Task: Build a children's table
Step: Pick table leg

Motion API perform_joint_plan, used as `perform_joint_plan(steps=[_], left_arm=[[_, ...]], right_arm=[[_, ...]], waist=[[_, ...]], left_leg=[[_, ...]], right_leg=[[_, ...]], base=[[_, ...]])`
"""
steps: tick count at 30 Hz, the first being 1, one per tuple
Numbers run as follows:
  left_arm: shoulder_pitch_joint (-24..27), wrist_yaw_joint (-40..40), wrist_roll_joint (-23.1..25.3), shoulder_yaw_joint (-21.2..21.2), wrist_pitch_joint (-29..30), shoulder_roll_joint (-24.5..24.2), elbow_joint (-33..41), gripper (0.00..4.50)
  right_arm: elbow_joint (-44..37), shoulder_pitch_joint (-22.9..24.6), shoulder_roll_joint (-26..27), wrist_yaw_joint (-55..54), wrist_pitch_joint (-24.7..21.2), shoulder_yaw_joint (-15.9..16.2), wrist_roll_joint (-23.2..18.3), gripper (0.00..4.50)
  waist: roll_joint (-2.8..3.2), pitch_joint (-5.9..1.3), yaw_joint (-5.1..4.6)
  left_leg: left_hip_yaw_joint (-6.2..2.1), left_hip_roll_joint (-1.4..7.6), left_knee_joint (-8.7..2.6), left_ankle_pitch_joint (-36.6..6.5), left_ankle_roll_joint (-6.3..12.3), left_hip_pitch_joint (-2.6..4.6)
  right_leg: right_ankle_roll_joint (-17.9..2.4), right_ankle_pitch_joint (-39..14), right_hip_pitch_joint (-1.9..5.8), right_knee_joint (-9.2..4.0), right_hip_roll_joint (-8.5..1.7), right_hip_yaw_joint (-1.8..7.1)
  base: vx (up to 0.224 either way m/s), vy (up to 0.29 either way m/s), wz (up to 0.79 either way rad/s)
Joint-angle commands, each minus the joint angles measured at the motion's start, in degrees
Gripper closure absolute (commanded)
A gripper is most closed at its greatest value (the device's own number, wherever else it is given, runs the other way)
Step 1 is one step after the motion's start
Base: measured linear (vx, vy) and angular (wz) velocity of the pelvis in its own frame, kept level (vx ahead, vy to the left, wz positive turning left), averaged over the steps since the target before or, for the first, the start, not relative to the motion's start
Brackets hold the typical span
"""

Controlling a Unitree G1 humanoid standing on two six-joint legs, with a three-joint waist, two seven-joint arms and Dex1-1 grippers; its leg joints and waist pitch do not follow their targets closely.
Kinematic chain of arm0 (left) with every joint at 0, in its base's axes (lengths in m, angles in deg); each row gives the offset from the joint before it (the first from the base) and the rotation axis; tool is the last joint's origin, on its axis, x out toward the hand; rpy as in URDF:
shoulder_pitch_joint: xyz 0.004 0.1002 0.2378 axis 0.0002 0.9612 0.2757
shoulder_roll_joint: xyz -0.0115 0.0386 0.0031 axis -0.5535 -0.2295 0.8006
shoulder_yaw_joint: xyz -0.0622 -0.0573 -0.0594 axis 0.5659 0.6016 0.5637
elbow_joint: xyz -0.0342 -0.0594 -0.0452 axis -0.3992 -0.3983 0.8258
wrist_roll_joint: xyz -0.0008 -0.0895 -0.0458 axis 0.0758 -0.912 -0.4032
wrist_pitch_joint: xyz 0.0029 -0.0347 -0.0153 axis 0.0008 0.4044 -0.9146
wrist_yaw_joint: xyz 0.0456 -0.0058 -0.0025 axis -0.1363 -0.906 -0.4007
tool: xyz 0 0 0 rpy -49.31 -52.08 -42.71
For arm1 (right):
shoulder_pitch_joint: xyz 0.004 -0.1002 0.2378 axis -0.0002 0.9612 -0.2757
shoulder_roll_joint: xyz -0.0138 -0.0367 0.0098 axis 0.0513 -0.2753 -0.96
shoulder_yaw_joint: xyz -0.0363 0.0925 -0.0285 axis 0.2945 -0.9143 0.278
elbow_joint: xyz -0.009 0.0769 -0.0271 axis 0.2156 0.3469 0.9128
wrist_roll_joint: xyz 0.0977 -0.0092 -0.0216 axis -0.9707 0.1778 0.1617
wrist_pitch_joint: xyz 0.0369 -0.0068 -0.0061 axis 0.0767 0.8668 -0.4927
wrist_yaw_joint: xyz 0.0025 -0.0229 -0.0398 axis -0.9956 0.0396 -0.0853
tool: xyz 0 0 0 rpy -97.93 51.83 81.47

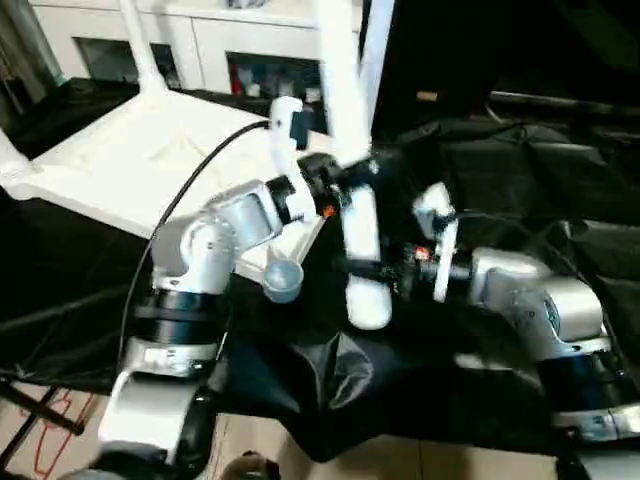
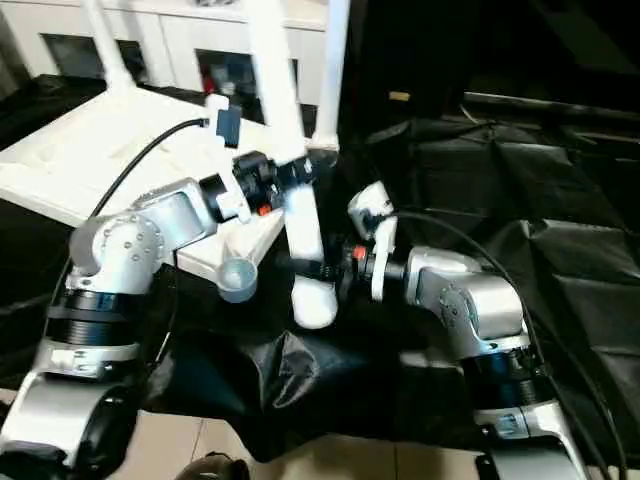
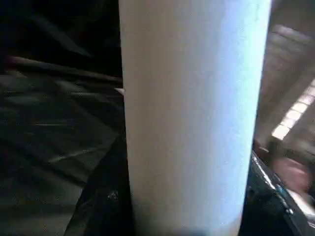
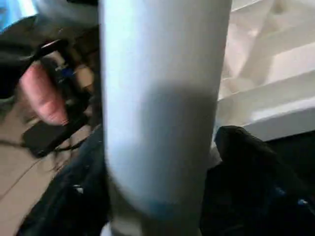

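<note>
No brand, label or readable writing shows on anything. A long tapered white tube leg stands nearly upright in the centre of the frame, smooth and glossy, its rounded thick end low above the black cloth. The left gripper is clamped on the leg's middle; the right gripper is clamped on it lower down. The white plastic table top lies underside up in the upper left, ribbed, with an empty round corner socket just left of the leg's end. Another leg stands in its far corner. A white glass-door cabinet fills the left part of the upper edge.
</note>
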Motion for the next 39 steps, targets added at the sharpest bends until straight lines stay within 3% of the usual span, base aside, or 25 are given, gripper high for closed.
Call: perform_joint_plan(steps=[1, 6, 7, 15, 17, 19, 22, 24, 25, 27, 30, 31, 39], left_arm=[[-0.44, 6.86, -3.92, -1.52, 2.44, -1.39, 3.21, 2.66], [-0.93, 10.17, -4.84, -2.3, 2.27, -1.87, 3.36, 2.66], [-0.98, 10.22, -4.89, -2.28, 2.26, -1.87, 3.32, 2.67], [-0.67, 9.55, -4.27, -1.67, 1.89, -1.84, 2.84, 2.67], [-1.34, 6.32, -4.11, 0.09, 2.26, -0.82, 0.81, 2.67], [-0.84, 4.81, -2.69, 0.07, 0.69, -0.61, 1.26, 1.97], [-0.32, 1.48, -0.21, -0.14, -1.94, 0.24, 1.72, 1.85], [-0.52, -5.98, 3.76, 0.03, -3.64, 1.62, 0.38, 1.56], [-0.8, -13.82, 7.44, 0.77, -4.74, 3.01, -1.29, 1.5], [-0.99, -19.02, 9.7, 1.38, -4.93, 3.83, -2.48, 1.48], [-0.91, -26.1, 11.81, 2.95, -5.79, 5.57, -3.6, 1.48], [-0.89, -28.47, 11.91, 3.89, -6.46, 6.58, -3.82, 1.72], [-0.73, -30.8, 11.71, 4.29, -8.16, 8.97, -2.85, 2.31]], right_arm=[[-0.96, -0.92, -1.95, 1.95, -1.29, 1.0, -0.4, 1.06], [-0.88, -1.17, -2.66, 3.71, -1.11, 3.49, 0.76, 1.06], [-0.68, -1.26, -2.45, 3.43, -1.09, 3.42, 0.83, 1.33], [-0.2, -1.36, -1.22, 0.98, -0.6, 2.93, 0.82, 1.77], [-0.29, -1.25, -0.47, -0.46, -0.41, 2.53, 0.85, 1.97], [-0.36, -1.08, 0.93, -3.14, 0.38, 1.96, 1.48, 2.12], [-0.17, -1.2, 2.39, -5.92, 0.87, 1.17, 2.11, 2.37], [0.2, -1.52, 3.97, -9.26, 1.77, 0.51, 3.19, 2.49], [0.33, -1.78, 5.33, -12.12, 2.84, 0.0, 3.86, 2.52], [0.49, -2.1, 6.21, -13.88, 3.04, -0.43, 4.04, 2.55], [0.92, -2.79, 8.04, -17.21, 3.3, -1.16, 4.28, 2.57], [1.34, -3.08, 8.99, -18.66, 4.27, -1.27, 4.93, 2.58], [1.91, -3.64, 10.66, -21.64, 5.71, -0.97, 6.38, 2.59]], waist=[[-0.83, -4.76, 0.16], [-0.93, -4.8, 0.12], [-0.88, -4.82, 0.2], [-0.81, -4.89, 0.23], [-0.87, -4.88, 0.14], [-0.88, -4.98, 0.24], [-0.82, -5.03, 0.18], [-0.69, -5.04, 0.14], [-0.5, -5.08, 0.13], [-0.77, -5.06, 0.02], [-0.76, -5.01, 0.06], [-0.5, -5.05, 0.21], [-0.28, -5.05, 0.19]], left_leg=[[-2.33, 4.9, -3.73, -1.51, 2.62, 2.04], [-2.32, 4.9, -3.7, -1.12, 2.75, 2.06], [-2.33, 4.97, -3.71, -1.28, 2.55, 2.16], [-2.38, 4.96, -3.78, -1.8, 1.67, 2.14], [-2.4, 4.97, -3.78, -1.78, 1.38, 2.2], [-2.46, 5.0, -3.79, -1.5, 1.26, 2.2], [-2.43, 5.05, -3.74, -1.04, 1.12, 2.26], [-2.53, 5.14, -3.8, -1.52, 0.89, 2.14], [-2.62, 5.2, -3.85, -2.03, 0.59, 2.21], [-2.64, 5.12, -3.9, -2.7, 0.18, 2.18], [-2.58, 5.01, -3.88, -3.04, -0.16, 2.19], [-2.66, 5.0, -3.9, -2.8, -0.22, 2.1], [-2.68, 5.08, -3.96, -3.04, -0.58, 2.25]], right_leg=[[-14.68, 4.41, 2.35, -3.79, -6.06, 3.65], [-15.1, 5.71, 2.32, -3.62, -6.03, 3.63], [-15.17, 5.6, 2.24, -3.59, -6.03, 3.64], [-15.16, 5.58, 2.33, -3.51, -6.06, 3.61], [-15.34, 6.19, 2.29, -3.52, -6.02, 3.61], [-15.34, 6.38, 2.4, -3.47, -6.13, 3.6], [-15.39, 7.56, 2.26, -3.43, -6.06, 3.64], [-15.14, 7.81, 2.39, -3.43, -6.11, 3.68], [-14.94, 7.57, 2.49, -3.47, -6.17, 3.65], [-14.43, 7.02, 2.58, -3.65, -6.12, 3.71], [-14.3, 6.21, 2.53, -3.85, -6.13, 3.73], [-14.21, 6.38, 2.62, -3.73, -6.16, 3.71], [-13.89, 7.89, 2.44, -3.74, -6.03, 3.72]], base=[[0.0, 0.0, 0.0], [0.0, 0.0, 0.0], [0.0, 0.0, 0.0], [0.0, 0.0, 0.0], [0.0, 0.0, 0.0], [0.0, 0.0, 0.0], [0.0, 0.0, 0.0], [0.0, 0.0, 0.0], [0.0, 0.0, 0.0], [0.0, 0.0, 0.0], [0.0, 0.0, 0.0], [0.0, 0.0, 0.0], [0.0, 0.0, 0.0]])
